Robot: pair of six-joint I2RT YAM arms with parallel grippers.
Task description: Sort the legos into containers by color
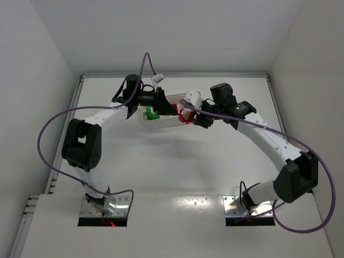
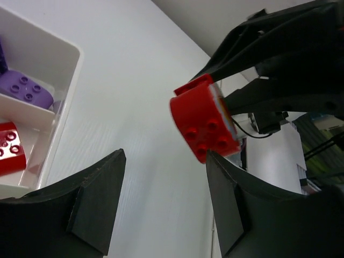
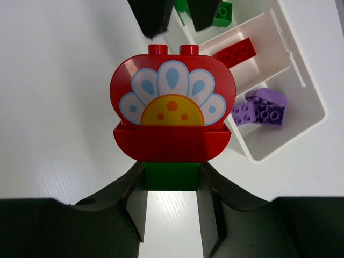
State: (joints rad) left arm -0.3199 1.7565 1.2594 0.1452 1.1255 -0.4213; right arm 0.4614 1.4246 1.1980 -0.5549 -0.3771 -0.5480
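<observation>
My right gripper [image 3: 172,167] is shut on a clump: its fingers pinch a green brick [image 3: 172,176] that carries a red brick with a flower print [image 3: 172,115]. It holds the clump above the table beside the white tray [image 3: 317,110]. My left gripper [image 2: 165,156] is open, and the red brick [image 2: 204,126] hangs just ahead of its right fingertip; I cannot tell whether they touch. From above, the clump [image 1: 185,114] sits between the left gripper [image 1: 161,102] and the right gripper [image 1: 196,115]. The tray holds purple legos [image 3: 260,107], a red brick [image 3: 235,52] and a green brick [image 3: 223,13] in separate compartments.
The tray [image 1: 161,122] lies at the middle back of the table, partly under both grippers. A green lego [image 1: 152,114] shows in its left compartment. Purple cables loop from both arms. Walls close the table on the left, back and right.
</observation>
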